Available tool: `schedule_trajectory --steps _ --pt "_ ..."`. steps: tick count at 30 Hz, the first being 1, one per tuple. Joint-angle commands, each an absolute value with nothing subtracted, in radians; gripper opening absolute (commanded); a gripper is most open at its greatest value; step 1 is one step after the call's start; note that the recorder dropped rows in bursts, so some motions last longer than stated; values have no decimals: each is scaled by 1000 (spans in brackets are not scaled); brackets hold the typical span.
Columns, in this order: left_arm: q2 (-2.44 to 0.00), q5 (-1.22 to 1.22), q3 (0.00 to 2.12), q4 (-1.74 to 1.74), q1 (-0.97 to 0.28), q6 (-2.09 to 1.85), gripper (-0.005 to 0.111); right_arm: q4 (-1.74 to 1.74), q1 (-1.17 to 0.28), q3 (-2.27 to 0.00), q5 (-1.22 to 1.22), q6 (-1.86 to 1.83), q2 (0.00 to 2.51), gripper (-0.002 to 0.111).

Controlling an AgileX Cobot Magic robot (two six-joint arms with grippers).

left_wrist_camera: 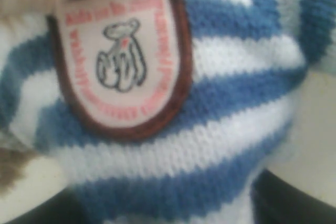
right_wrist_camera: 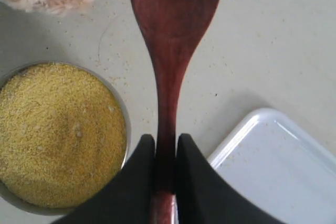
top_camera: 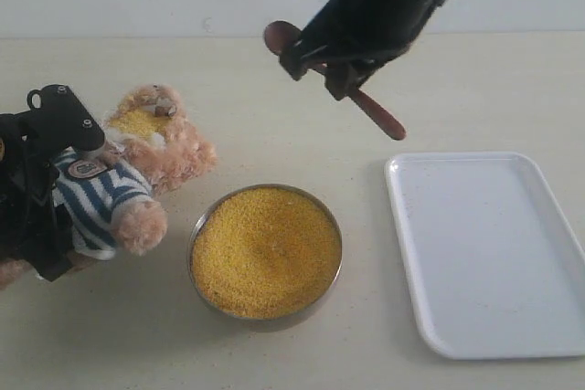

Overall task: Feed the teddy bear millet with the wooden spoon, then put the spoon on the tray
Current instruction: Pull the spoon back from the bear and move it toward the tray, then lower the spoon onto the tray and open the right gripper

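Note:
The teddy bear lies at the left in its striped shirt, with a heap of millet on its face. My left gripper is shut on the bear's torso, and its dark fingers flank the shirt below the badge. My right gripper hangs high over the table's far middle, shut on the wooden spoon's handle. The spoon holds only a few stray grains. The metal bowl of millet stands front centre. The white tray is at the right, with nothing on it.
Stray grains are scattered on the beige table around the bowl of millet. The tray's corner lies close to the bowl. A pale wall runs along the table's far edge.

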State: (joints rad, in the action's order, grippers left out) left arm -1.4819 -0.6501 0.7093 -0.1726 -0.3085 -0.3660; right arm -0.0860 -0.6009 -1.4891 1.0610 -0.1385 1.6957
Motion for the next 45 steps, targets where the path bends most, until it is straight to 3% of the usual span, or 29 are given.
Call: schedule_trajectory --steps 1,12,19,27,42,45 --pt "-1472 -629 715 -168 -314 -359 4 -136 -494 -1323 997 -164 1591 0" --pt "-1472 -621 715 -168 -314 -339 4 -136 -239 -864 751 -126 1408 0" --pt "-1472 -617 715 -168 -314 -330 4 -127 -189 -643 506 -74 1408 0" --pt "-1472 -610 715 -168 -314 -330 4 -127 -189 -561 344 -28 1408 0" --pt "-1472 -610 715 -168 -314 -307 4 -127 -189 -500 270 -33 1437 0" --pt "-1472 -608 715 -168 -314 -307 4 -151 -194 -500 255 -33 1513 4"
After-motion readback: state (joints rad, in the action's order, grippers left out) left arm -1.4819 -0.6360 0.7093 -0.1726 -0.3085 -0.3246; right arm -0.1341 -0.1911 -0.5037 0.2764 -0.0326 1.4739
